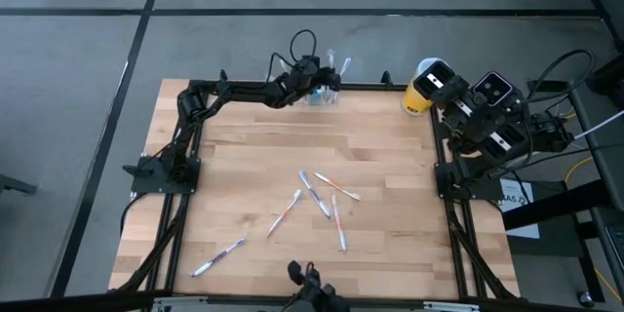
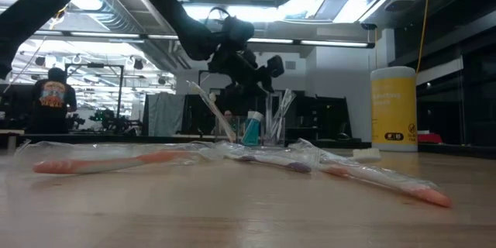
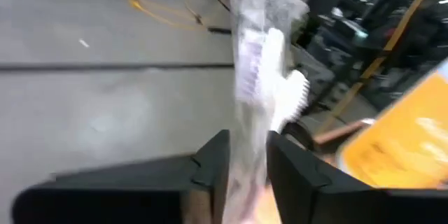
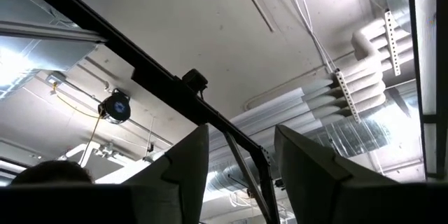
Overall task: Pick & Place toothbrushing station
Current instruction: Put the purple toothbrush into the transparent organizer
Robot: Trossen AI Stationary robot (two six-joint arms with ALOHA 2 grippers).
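Where station (image 1: 327, 95) stands, left hand (image 1: 330, 80) hovers, seemingly ajar

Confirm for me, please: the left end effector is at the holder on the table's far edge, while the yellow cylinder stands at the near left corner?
Not quite. The high view shows the yellow cylinder at the far right corner. The left end effector is indeed at the holder on the far edge.

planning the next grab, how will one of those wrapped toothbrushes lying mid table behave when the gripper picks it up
The wrapped toothbrush is probably light and stiff along its thin handle, so it should lift without drooping. Its clear wrapper looks loose and crinkly, so the fingers may slip on film rather than handle. Lying flat on the table, it gives little height to pinch and may skid.
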